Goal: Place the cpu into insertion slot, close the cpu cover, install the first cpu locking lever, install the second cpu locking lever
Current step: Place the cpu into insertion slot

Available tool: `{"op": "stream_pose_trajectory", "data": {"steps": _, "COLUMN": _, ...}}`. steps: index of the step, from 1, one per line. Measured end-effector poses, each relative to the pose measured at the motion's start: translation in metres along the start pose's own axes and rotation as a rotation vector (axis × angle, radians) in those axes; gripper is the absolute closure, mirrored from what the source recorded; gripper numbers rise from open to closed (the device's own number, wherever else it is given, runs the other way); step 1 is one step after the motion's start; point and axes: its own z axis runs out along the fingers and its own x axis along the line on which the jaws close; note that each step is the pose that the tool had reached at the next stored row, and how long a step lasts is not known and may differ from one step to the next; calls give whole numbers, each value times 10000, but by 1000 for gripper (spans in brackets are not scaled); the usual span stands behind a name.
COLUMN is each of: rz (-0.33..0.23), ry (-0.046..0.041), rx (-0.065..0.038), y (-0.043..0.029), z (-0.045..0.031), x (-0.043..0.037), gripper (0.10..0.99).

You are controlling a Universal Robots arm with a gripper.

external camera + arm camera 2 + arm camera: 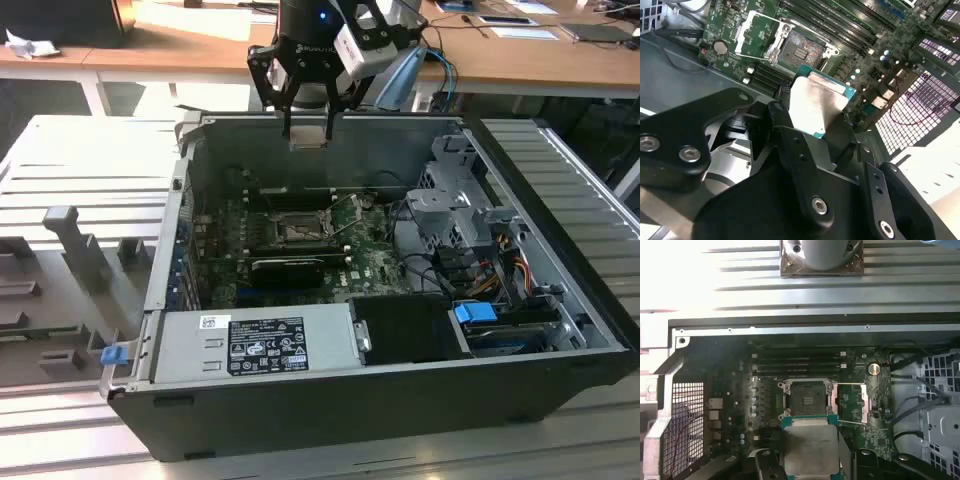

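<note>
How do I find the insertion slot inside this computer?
Inside the open computer case, find the green board. Near its middle sits the insertion slot: a square dark socket with a grey metal rim, unlike the long black strips beside it.

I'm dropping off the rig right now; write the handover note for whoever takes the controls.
Gripper: shut on the cpu, held above the open computer case.
Insertion slot: bare, nothing seated in it.
Cpu cover: flipped open beside the slot.
Done: cpu picked up.
Left: cpu not yet in the slot, cover not closed, neither of the locking levers installed.
</note>
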Motion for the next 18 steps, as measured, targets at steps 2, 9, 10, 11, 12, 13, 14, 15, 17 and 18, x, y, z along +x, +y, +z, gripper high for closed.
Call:
{"op": "stream_pose_trajectory", "data": {"steps": 2, "rz": 547, "ry": -49, "rx": -10, "y": -1, "z": 3, "x": 1, "gripper": 557}}
{"op": "stream_pose_trajectory", "data": {"steps": 9, "rz": 661, "ry": -30, "rx": 71, "y": -1, "z": 22, "x": 1, "gripper": 557}}
{"op": "stream_pose_trajectory", "data": {"steps": 10, "rz": 687, "ry": -33, "rx": 70, "y": -2, "z": 22, "x": 1, "gripper": 557}}
{"op": "stream_pose_trajectory", "data": {"steps": 11, "rz": 696, "ry": -34, "rx": 70, "y": -2, "z": 22, "x": 1, "gripper": 557}}
{"op": "stream_pose_trajectory", "data": {"steps": 12, "rz": 706, "ry": -35, "rx": 69, "y": -2, "z": 22, "x": 1, "gripper": 557}}
{"op": "stream_pose_trajectory", "data": {"steps": 13, "rz": 737, "ry": -37, "rx": 69, "y": -2, "z": 22, "x": 1, "gripper": 557}}
{"op": "stream_pose_trajectory", "data": {"steps": 14, "rz": 775, "ry": -41, "rx": 67, "y": -2, "z": 24, "x": 1, "gripper": 557}}
{"op": "stream_pose_trajectory", "data": {"steps": 15, "rz": 805, "ry": -43, "rx": 68, "y": -2, "z": 24, "x": 1, "gripper": 557}}
{"op": "stream_pose_trajectory", "data": {"steps": 17, "rz": 860, "ry": -48, "rx": 65, "y": -2, "z": 26, "x": 0, "gripper": 557}}
{"op": "stream_pose_trajectory", "data": {"steps": 18, "rz": 902, "ry": -51, "rx": 66, "y": -2, "z": 26, "x": 1, "gripper": 557}}
